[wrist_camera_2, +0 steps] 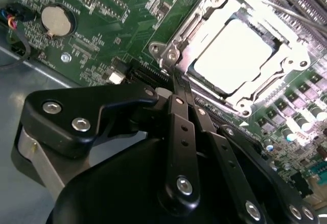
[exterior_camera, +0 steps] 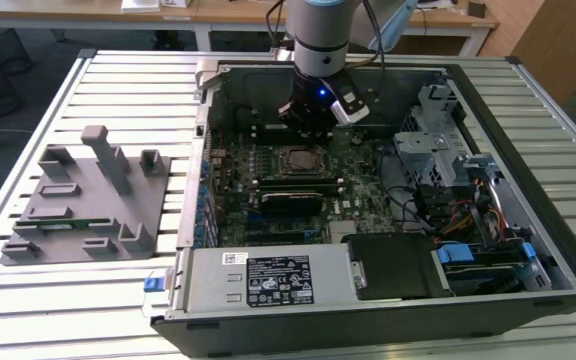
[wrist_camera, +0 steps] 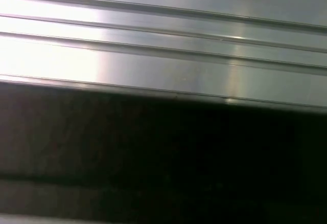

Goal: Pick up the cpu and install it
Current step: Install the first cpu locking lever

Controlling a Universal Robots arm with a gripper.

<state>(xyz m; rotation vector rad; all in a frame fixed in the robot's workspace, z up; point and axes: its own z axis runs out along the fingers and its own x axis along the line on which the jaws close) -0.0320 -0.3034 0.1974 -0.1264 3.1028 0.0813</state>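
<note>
The cpu (wrist_camera_2: 232, 55), a flat square chip with a bright metal top, lies inside the silver socket frame (wrist_camera_2: 173, 50) on the green motherboard (wrist_camera_2: 117, 9). In the exterior view the cpu (exterior_camera: 298, 160) sits mid-board in the open computer case (exterior_camera: 568, 247). My gripper (wrist_camera_2: 180, 83) hangs just beside the socket's edge, its two thin black fingers pressed together and holding nothing. Seen from the exterior view, the gripper (exterior_camera: 308, 127) is over the board slightly behind the socket.
A grey fixture plate (exterior_camera: 78, 202) with upright blocks and a green memory stick (exterior_camera: 63, 223) lies on the slatted metal table (exterior_camera: 88, 300) at the exterior view's left. Power supply (exterior_camera: 268, 279), drive cage (exterior_camera: 423, 150) and cables (exterior_camera: 458, 221) crowd the case.
</note>
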